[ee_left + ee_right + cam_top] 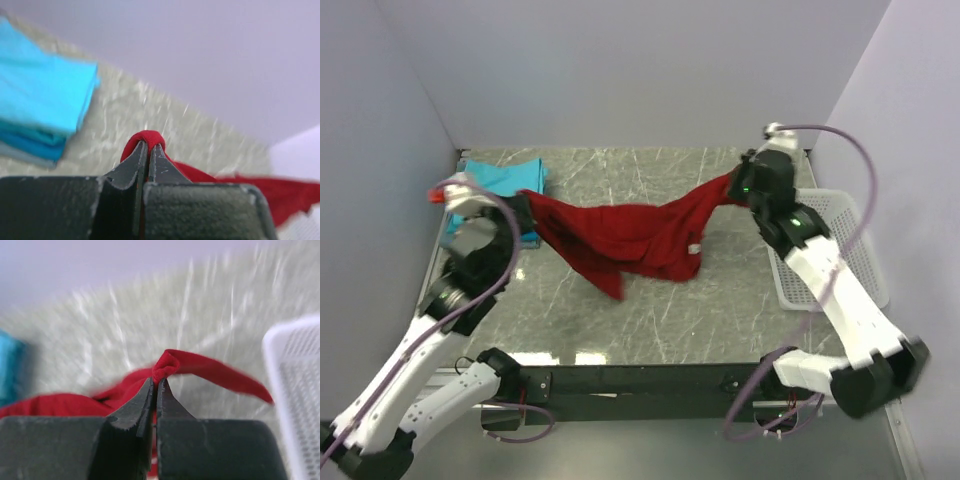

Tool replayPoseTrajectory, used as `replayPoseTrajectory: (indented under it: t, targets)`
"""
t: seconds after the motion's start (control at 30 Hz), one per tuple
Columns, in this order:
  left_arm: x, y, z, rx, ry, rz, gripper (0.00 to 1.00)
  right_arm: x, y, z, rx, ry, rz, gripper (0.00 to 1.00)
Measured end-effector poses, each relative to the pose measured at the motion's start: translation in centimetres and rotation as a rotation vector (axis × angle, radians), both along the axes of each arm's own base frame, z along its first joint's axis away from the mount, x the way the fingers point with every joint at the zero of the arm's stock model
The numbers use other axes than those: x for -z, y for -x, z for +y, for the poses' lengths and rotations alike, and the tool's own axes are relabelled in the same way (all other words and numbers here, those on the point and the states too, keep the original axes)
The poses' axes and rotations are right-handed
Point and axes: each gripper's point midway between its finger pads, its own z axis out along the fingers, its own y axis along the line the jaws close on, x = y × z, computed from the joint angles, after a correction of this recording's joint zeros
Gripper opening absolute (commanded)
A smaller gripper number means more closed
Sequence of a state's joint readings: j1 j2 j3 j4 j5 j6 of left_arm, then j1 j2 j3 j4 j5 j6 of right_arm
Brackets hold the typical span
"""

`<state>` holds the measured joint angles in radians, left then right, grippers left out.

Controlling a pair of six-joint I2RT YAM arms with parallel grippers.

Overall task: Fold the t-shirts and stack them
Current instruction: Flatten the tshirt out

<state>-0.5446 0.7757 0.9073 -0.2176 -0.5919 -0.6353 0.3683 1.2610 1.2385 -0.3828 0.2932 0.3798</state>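
The dark red t-shirt point(630, 238) hangs stretched between both grippers above the marble table, its middle sagging in the air. My left gripper point(523, 205) is shut on its left end; in the left wrist view the gripper point(148, 145) pinches a red fold point(147, 136). My right gripper point(738, 185) is shut on the right end; in the right wrist view the gripper point(156, 381) pinches bunched red cloth point(167, 363). Folded teal t-shirts point(505, 178) lie stacked at the back left, also in the left wrist view point(40, 100).
A white lattice basket point(840, 250) stands at the right edge of the table, also in the right wrist view point(297, 390). White walls close the back and both sides. The table's point(620, 310) front part lies below the hanging shirt.
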Motion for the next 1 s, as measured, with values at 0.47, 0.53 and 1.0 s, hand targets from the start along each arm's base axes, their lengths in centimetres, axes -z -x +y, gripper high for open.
replayPoseTrajectory:
  t: [0.47,0.53,1.0]
  targets:
    - [-18.9,16.2,13.1,-0.185,0.333,-0.533,0.01,-25.7,19.7,-9.8,0.089,-0.148,-0.731,0.0]
    - [-20.3,18.3,14.4,-0.186,0.369,-0.584,0.01,-27.6,21.9,-10.6,0.09,-0.161,-0.791,0.0]
    - [-13.6,10.8,11.9,-0.322,0.268,-0.341,0.01,-23.3,13.6,-9.3,0.163,-0.022,-0.622,0.0]
